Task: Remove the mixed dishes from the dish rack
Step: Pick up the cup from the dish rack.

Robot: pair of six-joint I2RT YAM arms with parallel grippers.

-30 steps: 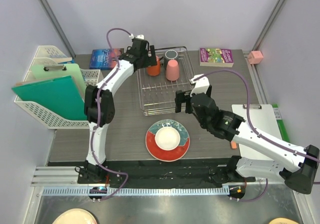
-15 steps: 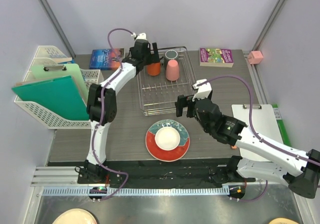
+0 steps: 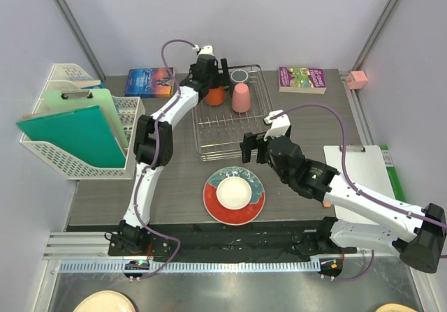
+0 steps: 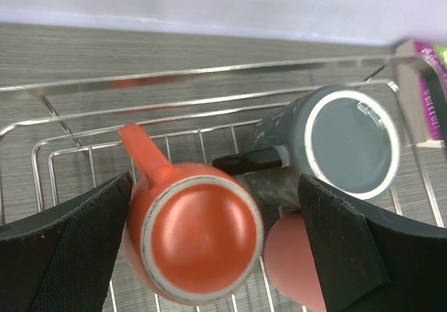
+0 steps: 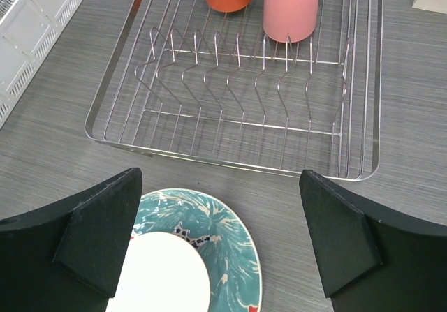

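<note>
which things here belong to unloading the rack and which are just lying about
Job: rack, orange mug, grey mug, pink cup, plate, bowl.
Lying about: white basket, blue book, purple book, clipboard.

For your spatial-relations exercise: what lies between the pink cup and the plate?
Right wrist view: the rack, its prongs empty, then a strip of table separate pink cup from plate.

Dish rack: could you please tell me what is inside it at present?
Inside the dish rack sit an orange mug, a dark grey mug and a pink cup, grouped at its far end; the prongs hold nothing. Whatever lies under the cups is covered.
</note>
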